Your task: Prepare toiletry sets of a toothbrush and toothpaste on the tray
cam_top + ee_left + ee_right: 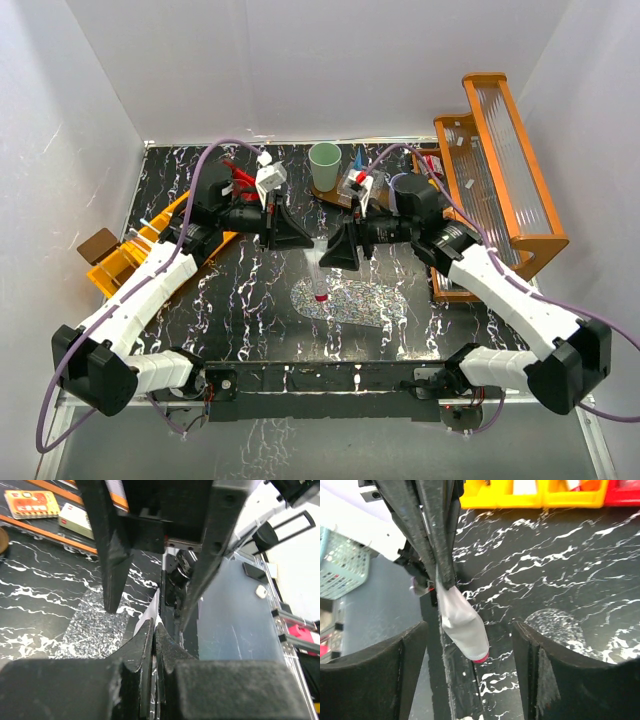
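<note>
A small white tube with a red cap (318, 278) hangs cap-down over the middle of the table. My left gripper (303, 238) is shut on its flat end, and the wrist view shows the fingertips (149, 630) pinched on the white edge. In the right wrist view the tube (462, 625) hangs from those fingers. My right gripper (333, 252) is open and empty, its jaws spread wide beside the tube (470, 680). A green cup (324, 158) stands on a brown tray (330, 193) at the back. No toothbrush shows clearly.
A glittery oval mat (352, 300) lies below the tube. An orange rack with a ribbed clear panel (500, 165) stands at the right. A yellow-orange bin (125, 262) sits at the left, with a brown block (98, 244) beside it.
</note>
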{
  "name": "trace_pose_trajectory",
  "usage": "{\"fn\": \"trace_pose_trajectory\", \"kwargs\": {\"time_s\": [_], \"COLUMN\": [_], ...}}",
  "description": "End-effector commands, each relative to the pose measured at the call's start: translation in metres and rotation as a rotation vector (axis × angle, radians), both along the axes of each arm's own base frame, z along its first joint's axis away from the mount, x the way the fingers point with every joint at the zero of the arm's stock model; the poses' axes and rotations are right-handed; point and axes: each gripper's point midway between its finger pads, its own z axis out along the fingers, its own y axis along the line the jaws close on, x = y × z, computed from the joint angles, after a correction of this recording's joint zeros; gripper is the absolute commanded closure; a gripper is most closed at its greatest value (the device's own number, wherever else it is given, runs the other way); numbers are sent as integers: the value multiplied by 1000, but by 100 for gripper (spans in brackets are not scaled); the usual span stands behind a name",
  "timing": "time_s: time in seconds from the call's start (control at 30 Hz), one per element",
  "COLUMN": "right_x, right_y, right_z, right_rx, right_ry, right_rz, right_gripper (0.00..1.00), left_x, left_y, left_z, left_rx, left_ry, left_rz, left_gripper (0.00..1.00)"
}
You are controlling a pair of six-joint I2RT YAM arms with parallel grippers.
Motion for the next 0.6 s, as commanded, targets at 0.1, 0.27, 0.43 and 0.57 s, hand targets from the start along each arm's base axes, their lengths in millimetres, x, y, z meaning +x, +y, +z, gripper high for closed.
{"fn": "trace_pose_trajectory", "kwargs": {"time_s": [0.1, 0.27, 0.43, 0.57], "right_x": [-24, -22, -21, -21], "right_y": [17, 20, 23, 24], "right_z": [30, 28, 23, 18], "right_rx": [144, 159, 158, 154], "right_ry": [-38, -38, -22, -8], "right_rz": [252, 263, 278, 295], "right_gripper": [45, 59, 73, 83], "left_x": [-28, -31, -33, -32], "left_y": [0, 0, -2, -2], "left_z": [7, 0, -5, -7], "left_rx": [-12, -2, 6, 12], "left_ry": [-30, -18, 0, 3], "left_rz": [-129, -132, -144, -147], "left_gripper": [100, 100, 100, 100]}}
